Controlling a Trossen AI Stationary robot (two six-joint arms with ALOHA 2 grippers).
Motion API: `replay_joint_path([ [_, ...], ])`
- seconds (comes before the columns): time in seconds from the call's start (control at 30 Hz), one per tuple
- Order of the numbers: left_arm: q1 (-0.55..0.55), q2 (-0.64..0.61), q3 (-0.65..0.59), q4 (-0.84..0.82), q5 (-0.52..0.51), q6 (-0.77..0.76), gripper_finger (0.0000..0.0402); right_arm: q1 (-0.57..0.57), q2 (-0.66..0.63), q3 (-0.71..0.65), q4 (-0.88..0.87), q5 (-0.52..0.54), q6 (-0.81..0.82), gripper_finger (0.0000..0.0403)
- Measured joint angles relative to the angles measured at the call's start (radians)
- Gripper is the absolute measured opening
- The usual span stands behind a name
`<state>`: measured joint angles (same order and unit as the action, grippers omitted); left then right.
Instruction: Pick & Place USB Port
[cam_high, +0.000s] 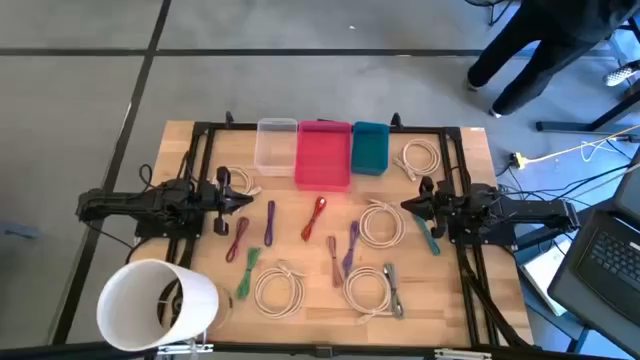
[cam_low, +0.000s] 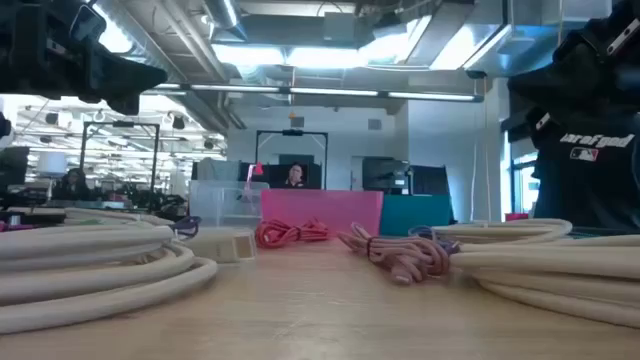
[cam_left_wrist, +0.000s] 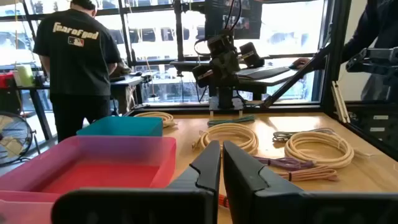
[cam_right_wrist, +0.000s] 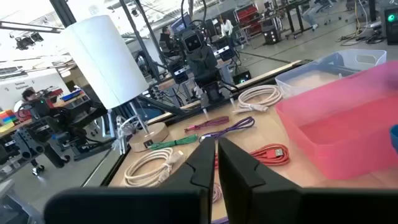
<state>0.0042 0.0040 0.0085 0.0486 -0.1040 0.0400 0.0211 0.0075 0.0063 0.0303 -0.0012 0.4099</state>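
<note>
1. The left tool (cam_high: 244, 203) is sitting fully closed and empty at the worktop's (cam_high: 470, 150) 9 o'clock edge.
2. The right tool (cam_high: 408, 206) is waiting closed and empty at 3 o'clock.
3. The red USB cable (cam_high: 315, 216) is lying at centre, just below the pink bin (cam_high: 322, 154).

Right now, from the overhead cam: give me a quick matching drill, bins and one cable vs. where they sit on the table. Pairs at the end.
Things:
1. clear bin
2. pink bin
3. teal bin
4. red cable

Places, as seen in the high view:
A. middle of the row of three bins
B. on the bare wood just below the pink bin
C. end of the row nearer the left arm
D. end of the row nearer the right arm

Pairs: 1-C, 2-A, 3-D, 4-B
</note>
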Motion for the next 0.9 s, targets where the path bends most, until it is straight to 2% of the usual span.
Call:
replay_joint_path([
  [0.9,0.000,0.000,0.000,0.000,0.000,0.000,0.0013,0.000,0.000,0.000,0.000,0.000,0.000,0.0023],
])
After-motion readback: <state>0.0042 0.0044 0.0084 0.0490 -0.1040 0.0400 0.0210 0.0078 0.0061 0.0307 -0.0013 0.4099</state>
